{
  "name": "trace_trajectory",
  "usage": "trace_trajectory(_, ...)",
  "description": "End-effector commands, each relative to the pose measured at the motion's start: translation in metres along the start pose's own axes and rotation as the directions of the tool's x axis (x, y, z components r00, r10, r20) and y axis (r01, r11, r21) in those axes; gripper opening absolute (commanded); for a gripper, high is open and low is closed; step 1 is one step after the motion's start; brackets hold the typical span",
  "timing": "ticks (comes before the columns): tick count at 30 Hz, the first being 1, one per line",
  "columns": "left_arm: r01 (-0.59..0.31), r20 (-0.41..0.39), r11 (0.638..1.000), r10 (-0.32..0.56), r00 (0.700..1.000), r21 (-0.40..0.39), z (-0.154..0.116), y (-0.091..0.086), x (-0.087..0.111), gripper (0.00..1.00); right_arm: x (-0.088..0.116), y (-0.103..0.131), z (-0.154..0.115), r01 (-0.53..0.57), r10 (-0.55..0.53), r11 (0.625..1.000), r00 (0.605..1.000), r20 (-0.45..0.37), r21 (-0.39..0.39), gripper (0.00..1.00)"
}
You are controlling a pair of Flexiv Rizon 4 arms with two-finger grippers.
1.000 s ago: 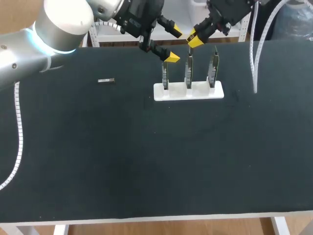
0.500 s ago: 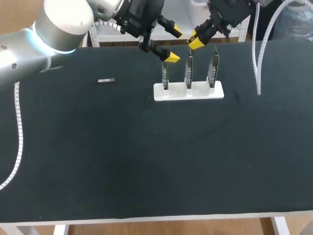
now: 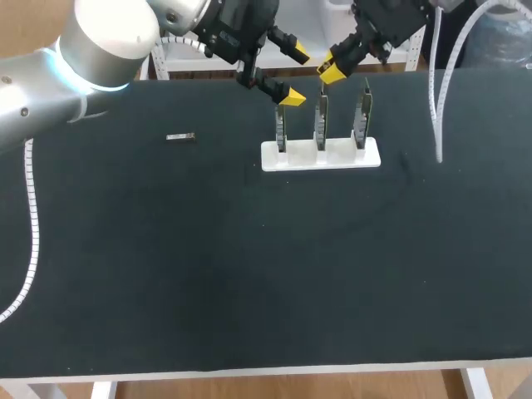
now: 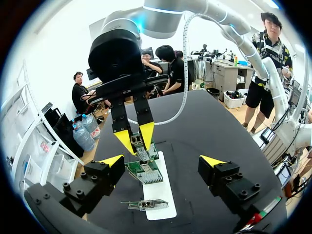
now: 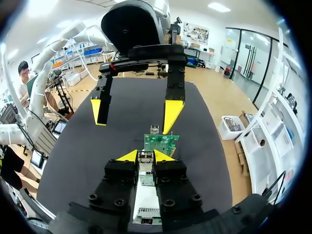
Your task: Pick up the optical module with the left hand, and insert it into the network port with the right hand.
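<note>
- Right tool (image 3: pixel 330 68) gripping optical module (image 5: pixel 145 157), fingers narrow.
- Module hanging directly above middle network card (image 3: pixel 321 120), long axis apparently running along fingers, down toward card.
- Left tool (image 4: pixel 162 161) hovering wide open, just beside.

The table (image 3: pixel 249 274) is matt black with a pale front edge. At the upper middle of the frame, a white holder (image 3: pixel 321 155) carries 3 green circuit boards (image 4: pixel 146 171). The left gripper (image 3: pixel 297 77) and right gripper (image 3: pixel 331 68) are black with yellow tips. The optical module (image 5: pixel 145 156) between the right one's tips is silver. A second module (image 3: pixel 180 137), at upper left, is silver-grey. The left arm (image 3: pixel 50 83) is silver-grey with a glowing cyan ring.
</note>
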State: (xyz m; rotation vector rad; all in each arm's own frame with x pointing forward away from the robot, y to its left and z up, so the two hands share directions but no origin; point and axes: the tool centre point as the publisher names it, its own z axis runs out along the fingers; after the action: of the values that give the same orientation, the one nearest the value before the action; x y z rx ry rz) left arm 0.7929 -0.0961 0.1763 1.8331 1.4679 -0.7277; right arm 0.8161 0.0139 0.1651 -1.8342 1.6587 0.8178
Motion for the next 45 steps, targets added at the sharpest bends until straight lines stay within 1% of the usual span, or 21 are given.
trace_trajectory(1, -0.001, -0.003, 1.0, 0.001, 1.0, 0.0, 0.0, 0.0, 0.0, 1.0, -0.001, 0.004, 0.0, 0.0, 0.0, 1.0, 1.0, 0.001, 0.01, 0.0)
trace_trajectory(9, -0.001, -0.003, 1.0, 0.001, 1.0, 0.0, 0.0, 0.0, 0.0, 1.0, -0.005, 0.006, 0.0, 0.003, -0.003, 1.0, 1.0, 0.015, 0.018, 0.0)
trace_trajectory(14, -0.001, -0.003, 1.0, 0.001, 1.0, 0.0, 0.0, 0.0, 0.0, 1.0, -0.008, 0.008, -0.006, -0.004, 0.003, 0.999, 1.0, 0.02, 0.046, 0.0)
trace_trajectory(41, -0.001, -0.003, 1.0, 0.001, 1.0, 0.0, 0.0, 0.0, 0.0, 1.0, -0.008, 0.008, -0.006, -0.004, 0.003, 0.999, 1.0, 0.02, 0.046, 0.0)
trace_trajectory(42, -0.001, -0.003, 1.0, 0.001, 1.0, 0.0, 0.0, 0.0, 0.0, 1.0, -0.009, 0.008, -0.007, 0.0, -0.001, 0.999, 1.0, 0.029, 0.041, 0.0)
trace_trajectory(45, -0.001, -0.003, 1.0, 0.001, 1.0, 0.0, 0.0, 0.0, 0.0, 1.0, -0.016, 0.008, -0.01, 0.02, -0.02, 0.999, 1.0, -0.004, 0.044, 0.0)
